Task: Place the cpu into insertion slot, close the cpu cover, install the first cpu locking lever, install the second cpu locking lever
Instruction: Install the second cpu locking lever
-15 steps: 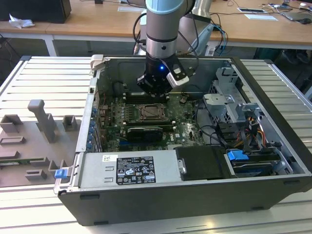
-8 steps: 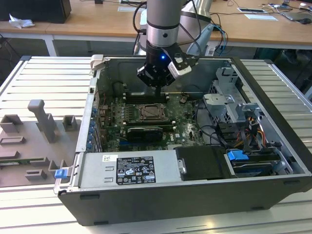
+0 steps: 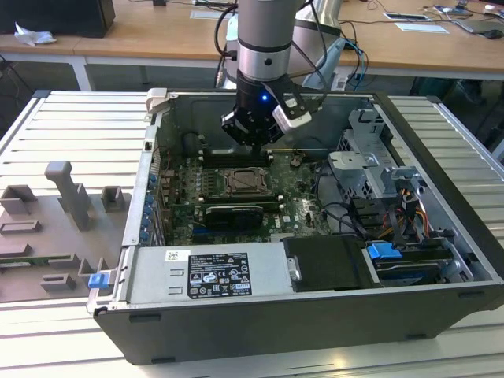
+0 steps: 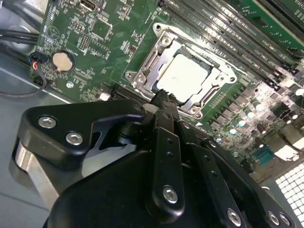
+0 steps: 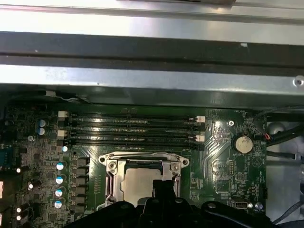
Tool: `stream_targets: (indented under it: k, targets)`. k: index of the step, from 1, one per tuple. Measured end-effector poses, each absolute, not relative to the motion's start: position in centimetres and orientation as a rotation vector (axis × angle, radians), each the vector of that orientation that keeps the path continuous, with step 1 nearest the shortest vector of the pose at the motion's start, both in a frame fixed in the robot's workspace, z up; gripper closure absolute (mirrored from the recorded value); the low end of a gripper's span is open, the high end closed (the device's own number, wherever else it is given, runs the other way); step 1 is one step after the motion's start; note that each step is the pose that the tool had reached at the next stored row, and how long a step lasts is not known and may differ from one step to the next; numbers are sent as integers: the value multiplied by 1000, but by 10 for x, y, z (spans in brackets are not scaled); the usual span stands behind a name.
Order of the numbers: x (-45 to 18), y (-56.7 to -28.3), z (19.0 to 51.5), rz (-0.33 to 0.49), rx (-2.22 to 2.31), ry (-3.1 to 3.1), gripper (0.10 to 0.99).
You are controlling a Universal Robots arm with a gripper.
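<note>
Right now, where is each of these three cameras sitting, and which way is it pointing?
Exterior view: off the arm, looking down into the open computer case; shows the arm and its gripper above the green circuit board.
Second wrist view: rides on the arm, looking past the gripper at the cpu under the cpu cover.
First wrist view: rides on the arm, looking across the board toward the case wall; the gripper shows in front of the cpu.
Both wrist views share the cpu, cpu cover and the round coin battery.

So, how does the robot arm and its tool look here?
The arm is a silver-grey cylinder with a black wrist section carrying a small blue light. The tool is black, built from jointed links with silver screws. A white block and black cables hang beside the wrist.
</note>
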State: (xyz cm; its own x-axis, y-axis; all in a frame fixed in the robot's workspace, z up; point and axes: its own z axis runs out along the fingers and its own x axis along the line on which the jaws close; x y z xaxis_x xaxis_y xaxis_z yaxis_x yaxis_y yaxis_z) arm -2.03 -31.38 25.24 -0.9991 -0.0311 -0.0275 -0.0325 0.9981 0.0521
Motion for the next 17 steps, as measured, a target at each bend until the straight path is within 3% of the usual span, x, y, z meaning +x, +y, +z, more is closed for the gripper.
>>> stream_targets:
  k: [17]
  targets:
    - [-20, -332, 253, 83, -50, 3114, 980]
